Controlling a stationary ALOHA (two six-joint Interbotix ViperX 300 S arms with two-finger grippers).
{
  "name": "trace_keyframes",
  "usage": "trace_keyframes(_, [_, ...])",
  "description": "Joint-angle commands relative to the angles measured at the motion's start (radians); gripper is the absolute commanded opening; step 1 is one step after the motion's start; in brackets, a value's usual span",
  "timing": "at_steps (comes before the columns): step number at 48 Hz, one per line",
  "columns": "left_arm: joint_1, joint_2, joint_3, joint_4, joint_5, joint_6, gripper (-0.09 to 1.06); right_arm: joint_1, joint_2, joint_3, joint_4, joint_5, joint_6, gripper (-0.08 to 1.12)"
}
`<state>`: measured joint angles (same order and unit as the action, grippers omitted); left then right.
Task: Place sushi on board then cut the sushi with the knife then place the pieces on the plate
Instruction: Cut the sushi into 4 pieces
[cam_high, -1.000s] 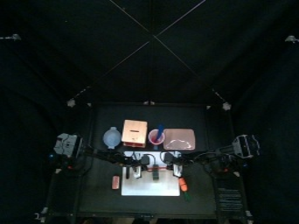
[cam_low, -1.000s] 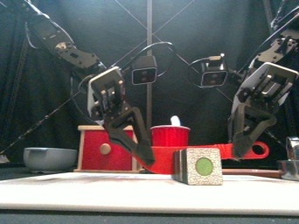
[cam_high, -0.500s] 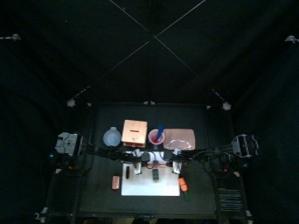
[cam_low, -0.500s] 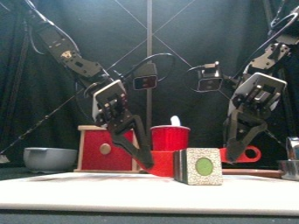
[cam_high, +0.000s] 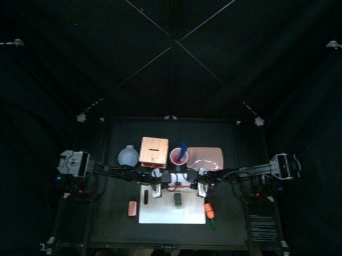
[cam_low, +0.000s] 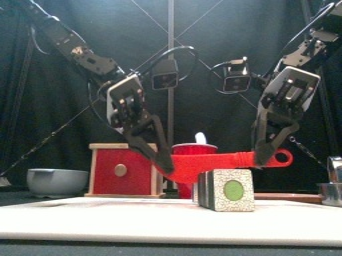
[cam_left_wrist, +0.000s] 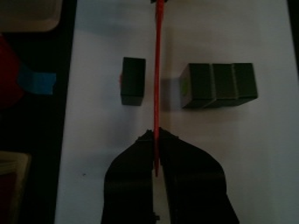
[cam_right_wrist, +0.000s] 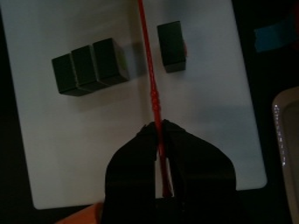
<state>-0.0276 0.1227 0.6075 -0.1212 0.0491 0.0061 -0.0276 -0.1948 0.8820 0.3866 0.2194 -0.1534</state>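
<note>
Midway through the cutting: one slice is off, and I have the red knife held between both arms above the sushi.

The left gripper and right gripper each have their jaws pinched narrow on one end of the knife. Its blade runs over the gap between the single piece and the three-block remainder. Both lie apart from each other on the white cutting board, near the worktop's front. By my reading, placing the sushi on the board is done and one cut is made. Two seams in the remainder are left to cut, and then every piece has to go to the pink tray behind the board, where I can make out no sushi.
</note>
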Motion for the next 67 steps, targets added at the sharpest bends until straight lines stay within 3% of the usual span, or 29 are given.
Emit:
trace_keyframes(1, [-0.028,-0.058,-0.032,0.000,-0.003,-0.003,0.36,0.025,-0.055,-0.031,0.012,0.003,0.005,0.32])
trace_keyframes(9, [-0.077,-0.051,-0.032,-0.003,-0.003,-0.008,0.36,0.077,-0.064,-0.029,0.038,0.003,0.005,0.32])
trace_keyframes(21, [-0.117,-0.026,-0.037,-0.060,-0.002,-0.008,0.36,0.106,-0.058,-0.021,0.083,-0.002,0.005,0.32])
trace_keyframes(67, [-0.115,0.002,-0.037,-0.077,-0.002,-0.008,0.36,0.107,-0.021,-0.005,0.091,-0.017,0.005,0.32])
